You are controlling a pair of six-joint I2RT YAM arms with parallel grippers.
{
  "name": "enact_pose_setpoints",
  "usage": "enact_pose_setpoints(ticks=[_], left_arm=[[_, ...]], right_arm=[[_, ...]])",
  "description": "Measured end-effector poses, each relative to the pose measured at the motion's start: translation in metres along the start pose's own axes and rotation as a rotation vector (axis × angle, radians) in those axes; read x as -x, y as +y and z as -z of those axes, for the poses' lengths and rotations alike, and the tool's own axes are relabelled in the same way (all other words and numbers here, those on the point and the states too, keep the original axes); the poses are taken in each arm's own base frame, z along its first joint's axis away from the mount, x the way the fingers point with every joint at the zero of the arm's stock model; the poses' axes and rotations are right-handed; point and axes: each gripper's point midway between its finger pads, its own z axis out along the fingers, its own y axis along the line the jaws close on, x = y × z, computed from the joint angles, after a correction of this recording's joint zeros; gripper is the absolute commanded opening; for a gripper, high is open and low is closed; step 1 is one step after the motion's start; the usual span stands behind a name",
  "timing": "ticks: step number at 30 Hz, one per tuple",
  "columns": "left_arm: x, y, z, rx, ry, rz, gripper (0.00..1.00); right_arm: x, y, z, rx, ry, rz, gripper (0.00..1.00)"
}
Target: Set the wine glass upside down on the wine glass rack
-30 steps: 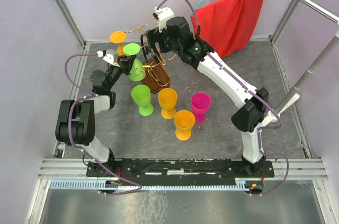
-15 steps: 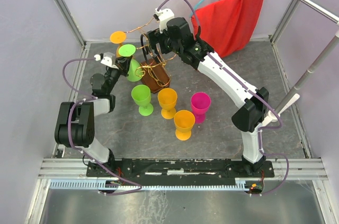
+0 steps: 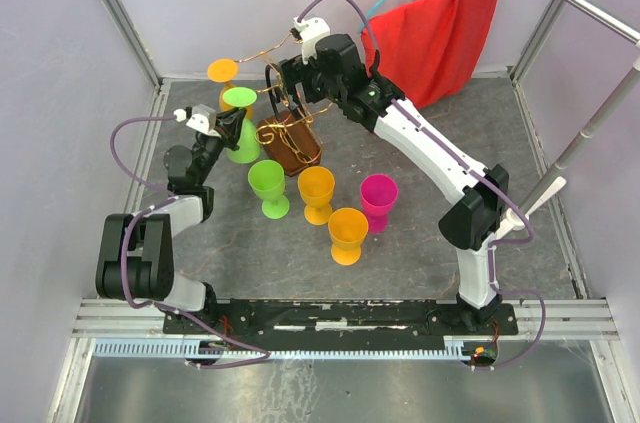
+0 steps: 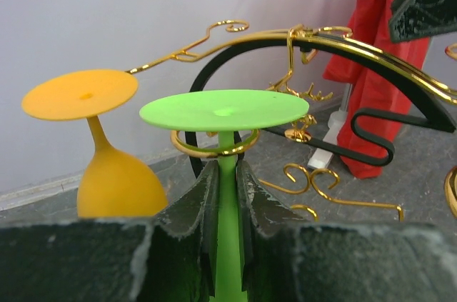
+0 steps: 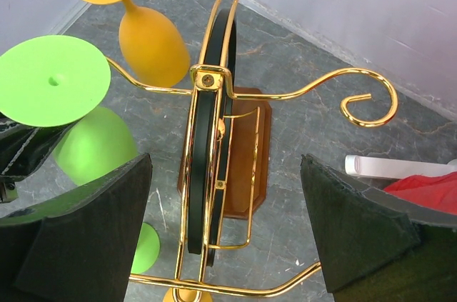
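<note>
Placement looked nearly complete: the green wine glass (image 4: 223,111) hung upside down, its stem inside a gold curl of the wine glass rack (image 4: 343,41), beside an orange glass (image 4: 107,180) already hung. Letting go was not yet done. The left gripper (image 4: 227,188) pinched the stem between narrow jaws. The right gripper (image 5: 225,223) stood spread wide over the rack's post, holding nothing.
</note>
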Motion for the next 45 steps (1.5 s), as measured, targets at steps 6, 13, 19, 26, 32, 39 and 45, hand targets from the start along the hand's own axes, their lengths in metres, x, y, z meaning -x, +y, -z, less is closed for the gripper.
enact_pose_setpoints(ticks=[6,13,19,26,32,39,45], left_arm=[[-0.009,-0.008,0.0,-0.047,0.035,0.009,0.14],[-0.016,-0.009,-0.003,-0.067,0.049,0.016,0.49],[-0.015,-0.006,0.003,-0.032,0.061,0.004,0.59],[-0.007,-0.002,0.022,0.04,0.109,-0.009,0.62],[0.006,-0.002,0.038,0.092,0.154,0.001,0.65],[0.003,0.001,0.064,0.18,0.272,0.038,0.73],[0.019,0.022,0.067,0.315,0.39,0.06,0.76]], right_arm=[[0.001,0.0,0.001,0.0,-0.003,0.002,0.92],[0.001,0.0,0.001,-0.001,-0.002,0.004,0.93],[0.0,-0.008,0.007,-0.034,0.01,0.007,0.93],[0.017,-0.025,0.037,-0.071,-0.002,-0.009,0.93],[0.019,-0.05,0.072,-0.109,0.014,-0.049,0.92],[0.001,-0.052,0.098,-0.048,0.093,-0.06,0.86],[-0.018,-0.026,0.113,0.08,0.174,-0.018,0.85]])
